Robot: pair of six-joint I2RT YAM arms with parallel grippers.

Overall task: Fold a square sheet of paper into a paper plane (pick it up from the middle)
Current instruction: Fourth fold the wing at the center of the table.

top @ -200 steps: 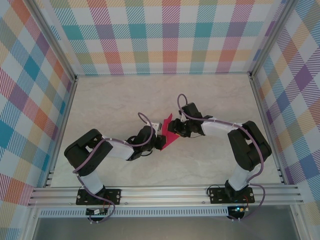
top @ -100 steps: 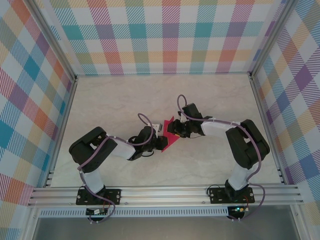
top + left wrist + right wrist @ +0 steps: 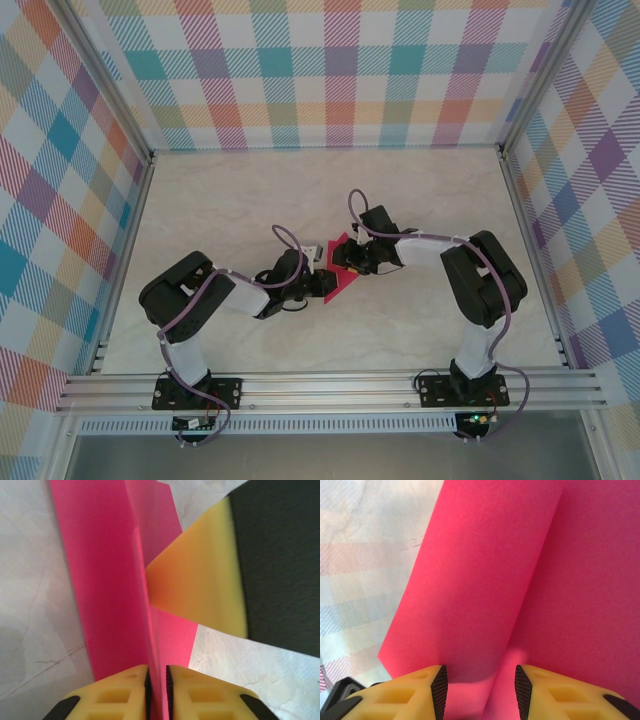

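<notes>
Left gripper (image 3: 157, 677) is pinching the upright crease of the pink paper (image 3: 107, 580); right gripper (image 3: 480, 676), jaws half-open, is straddling it.

Robot arms: two, left arm (image 3: 195, 300) and right arm (image 3: 485, 285).
Grippers: two, one per arm, left gripper (image 3: 314, 277) and right gripper (image 3: 353, 259).
Yellow fingers (image 3: 405, 695): two per gripper, four in all. Left wrist view shows three, right wrist view two.
Pink sheet of paper (image 3: 338, 278): one.
Table (image 3: 240, 200): one.
Checked walls: three, back wall (image 3: 330, 70), left wall (image 3: 50, 200), right wall (image 3: 590, 180).
Black base plates: two, left base plate (image 3: 197, 392) and right base plate (image 3: 463, 388).
Purple cables: two, left cable (image 3: 285, 235) and right cable (image 3: 352, 200).
</notes>
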